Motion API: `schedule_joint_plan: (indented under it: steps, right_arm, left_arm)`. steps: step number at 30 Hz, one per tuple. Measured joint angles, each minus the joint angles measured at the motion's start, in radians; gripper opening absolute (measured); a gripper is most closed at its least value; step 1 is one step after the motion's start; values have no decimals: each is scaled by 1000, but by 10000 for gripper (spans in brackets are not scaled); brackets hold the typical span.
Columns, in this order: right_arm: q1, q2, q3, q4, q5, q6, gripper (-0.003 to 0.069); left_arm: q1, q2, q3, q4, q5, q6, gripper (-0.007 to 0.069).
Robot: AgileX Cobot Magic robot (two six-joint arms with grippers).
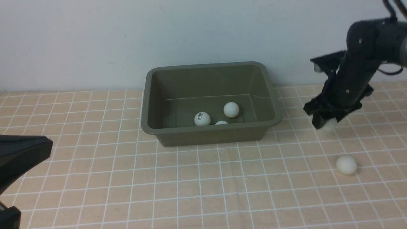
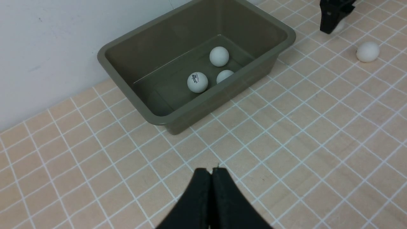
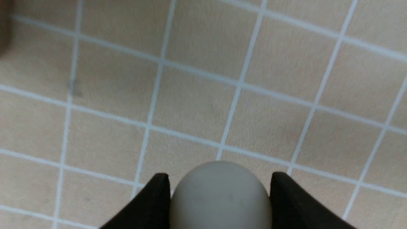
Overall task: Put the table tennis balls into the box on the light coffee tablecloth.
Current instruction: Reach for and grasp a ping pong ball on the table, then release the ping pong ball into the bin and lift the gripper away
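Right of the box (image 1: 210,135), the right gripper (image 1: 326,124) pinches one ball (image 3: 220,197) close to the light coffee tablecloth (image 1: 95,165), three balls (image 1: 231,109) lie inside the box, a fifth ball (image 1: 346,165) rests loose nearby, and the left gripper (image 2: 211,173) sits closed, empty.

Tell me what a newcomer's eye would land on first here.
The olive-green box at the middle back of the checked tablecloth draws the eye first, with three white balls on its floor. Next comes the right pincer, to the box's right and low over the cloth, gripping a fourth ball from both sides. A fifth ball lies loose on the cloth, nearer the camera.
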Motion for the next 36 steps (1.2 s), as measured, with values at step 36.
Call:
schedule_joint_plan:
  steps: [36]
  right_arm:
    - [218,-4,-322,99,50,-35,503]
  left_arm:
    - [0,0,0,0,1,0,-69]
